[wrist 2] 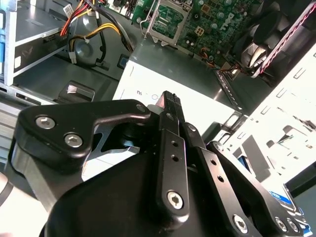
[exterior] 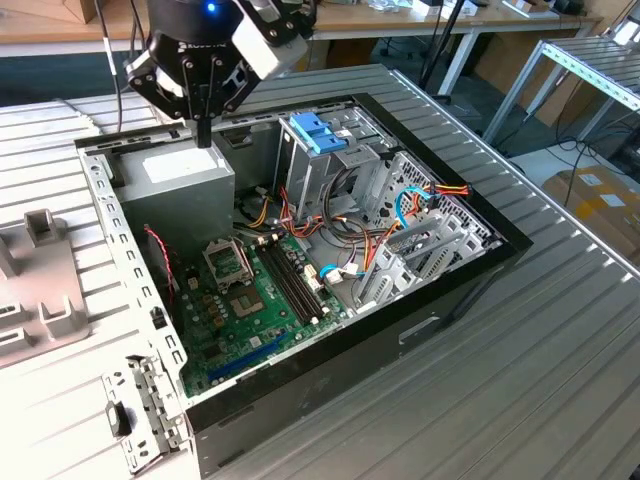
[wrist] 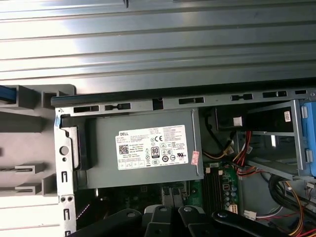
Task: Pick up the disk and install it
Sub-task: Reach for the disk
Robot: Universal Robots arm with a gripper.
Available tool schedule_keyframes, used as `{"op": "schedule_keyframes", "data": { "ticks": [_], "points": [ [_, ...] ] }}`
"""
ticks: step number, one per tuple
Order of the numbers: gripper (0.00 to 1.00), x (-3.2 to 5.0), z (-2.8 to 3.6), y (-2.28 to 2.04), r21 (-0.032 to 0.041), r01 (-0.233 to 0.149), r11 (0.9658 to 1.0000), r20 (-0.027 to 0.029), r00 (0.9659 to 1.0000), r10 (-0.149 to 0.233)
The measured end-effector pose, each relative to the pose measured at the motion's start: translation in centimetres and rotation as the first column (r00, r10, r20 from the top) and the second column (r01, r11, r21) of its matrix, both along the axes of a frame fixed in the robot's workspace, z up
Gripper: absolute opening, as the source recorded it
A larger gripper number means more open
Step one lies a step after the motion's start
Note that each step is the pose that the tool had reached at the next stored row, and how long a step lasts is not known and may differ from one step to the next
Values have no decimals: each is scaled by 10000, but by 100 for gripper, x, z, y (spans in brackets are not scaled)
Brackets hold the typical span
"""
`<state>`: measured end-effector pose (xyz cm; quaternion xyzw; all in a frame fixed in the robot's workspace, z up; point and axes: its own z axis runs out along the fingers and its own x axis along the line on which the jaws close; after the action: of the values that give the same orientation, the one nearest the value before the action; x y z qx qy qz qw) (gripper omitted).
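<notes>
My gripper (exterior: 205,133) hangs just above the grey power supply box (exterior: 178,172) in the far corner of the open computer case, at the exterior view's left. Its fingers (wrist 2: 171,106) are pressed together with nothing between them. A thin bright blue strip (wrist: 7,92) shows in the grey slotted tray beside the case; it looks like the disk's rail, but most of it is cut off. A light-blue clip (exterior: 318,131) with two raised tabs sits on top of the drive cage.
The case (exterior: 470,265) lies open on a ridged metal table, with motherboard (exterior: 250,300), cable bundles (exterior: 400,215) and drive cage (exterior: 335,170) inside. A grey plastic tray (exterior: 40,280) lies at the exterior view's left. The white-labelled power supply (wrist: 148,148) is directly under the wrist.
</notes>
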<state>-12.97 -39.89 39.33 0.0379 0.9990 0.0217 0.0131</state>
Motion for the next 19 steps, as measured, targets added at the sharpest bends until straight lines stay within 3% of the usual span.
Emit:
{"op": "schedule_keyframes", "data": {
  "ticks": [19],
  "points": [
    [11,-99,0,0,0,0,10000,0,10000,0]
  ]
}}
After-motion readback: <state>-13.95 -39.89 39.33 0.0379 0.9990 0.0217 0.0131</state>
